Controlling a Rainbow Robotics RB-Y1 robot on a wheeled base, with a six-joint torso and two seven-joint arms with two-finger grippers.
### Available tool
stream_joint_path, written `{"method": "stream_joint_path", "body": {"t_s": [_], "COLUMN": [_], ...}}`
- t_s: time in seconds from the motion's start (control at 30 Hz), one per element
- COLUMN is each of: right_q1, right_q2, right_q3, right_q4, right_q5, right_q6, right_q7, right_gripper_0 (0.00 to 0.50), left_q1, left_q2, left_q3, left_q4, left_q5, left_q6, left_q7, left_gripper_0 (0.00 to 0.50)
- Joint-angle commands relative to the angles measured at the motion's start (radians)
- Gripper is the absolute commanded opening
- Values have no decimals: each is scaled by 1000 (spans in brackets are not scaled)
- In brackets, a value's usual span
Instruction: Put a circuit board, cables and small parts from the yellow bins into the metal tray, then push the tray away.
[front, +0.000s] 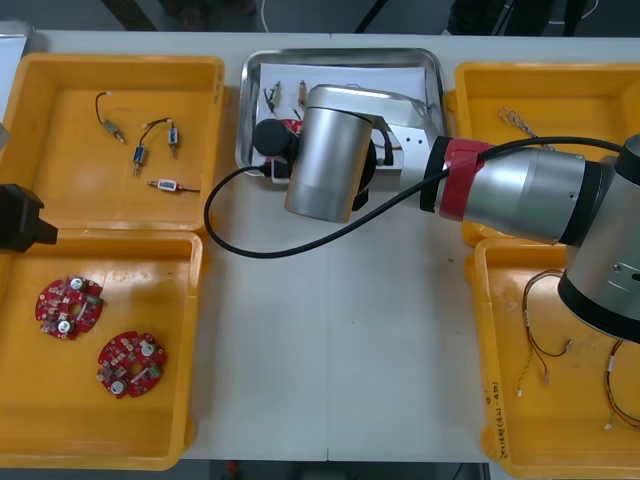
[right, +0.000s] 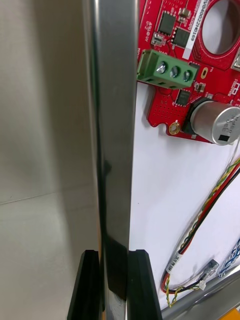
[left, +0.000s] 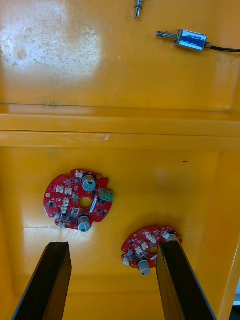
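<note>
The right claw (right: 114, 256) has the metal tray (right: 117, 125) by its near rim, fingers almost closed on either side, opening, presumably to let go of it after the push. Just past the fingers, a circuit board (right: 185, 90) and cables (right: 207, 215) are lying inside. The left claw (left: 114, 245), spread wide and empty, is hovering over spare boards (left: 77, 200) in a yellow bin (left: 175, 170).
</note>
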Motion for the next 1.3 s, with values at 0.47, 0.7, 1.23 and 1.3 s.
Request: {"method": "stream_joint_path", "body": {"t_s": [0.47, 0.7, 1.23, 1.3], "right_q1": [-57, -1, 233, 278], "right_q2": [22, 22, 19, 19], "right_q3": [-104, -225, -622, -690], "right_q4": [-62, -204, -616, -671], "right_q5": [-80, -58, 15, 40], "right_q6": [106, 275, 599, 599], "right_q7": [64, 56, 36, 29], "right_gripper_0": [500, 500, 500, 500], "left_q1": [16, 16, 16, 16], "left_q2": [46, 46, 46, 46], "left_q3": [33, 33, 33, 33], "left_q4": [-27, -27, -27, -27], "left_q5": [7, 7, 7, 7], "left_q6": [7, 7, 7, 7], "left_q7": [7, 7, 7, 7], "left_gripper_0": [500, 500, 500, 500]}}
